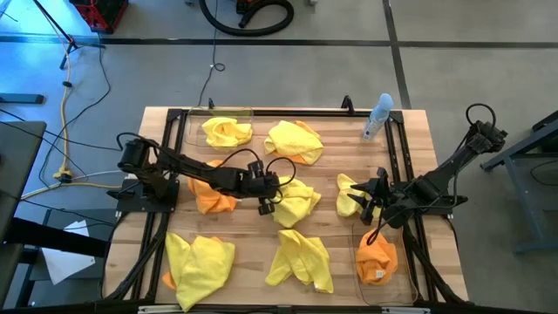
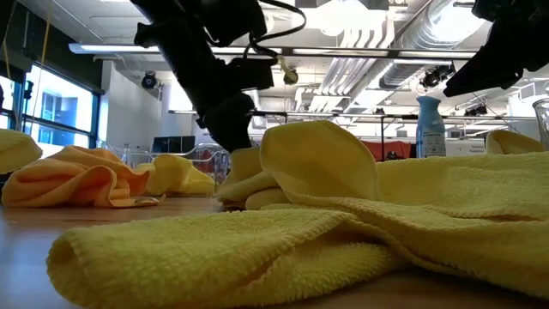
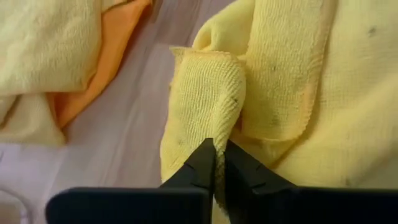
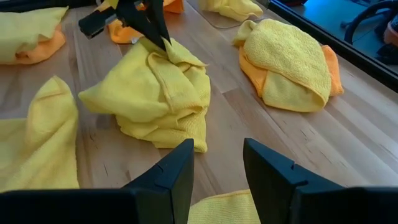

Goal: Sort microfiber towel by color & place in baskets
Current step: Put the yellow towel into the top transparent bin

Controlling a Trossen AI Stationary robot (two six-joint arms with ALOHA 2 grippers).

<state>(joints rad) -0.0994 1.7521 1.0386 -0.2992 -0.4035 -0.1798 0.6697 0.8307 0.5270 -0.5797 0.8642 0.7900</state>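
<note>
Yellow towel [image 1: 295, 202] at table centre is pinched by the left gripper [image 1: 269, 199], fingers closed on its fold. The right gripper [image 1: 370, 207], at three o'clock from it, hangs open.

you're working over a grey concrete floor [image 1: 288, 78] with cables trailing across it, and bright ceiling lights [image 2: 343, 17] are glaring beside exposed ducts [image 2: 377, 39], windows [image 2: 51, 107] glowing off to one side.

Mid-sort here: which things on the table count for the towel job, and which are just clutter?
Job:
yellow towels, e.g.
orange towels, e.g.
far basket
near basket
left gripper, pinching the centre yellow towel
right gripper, open

Clutter:
spray bottle
</note>
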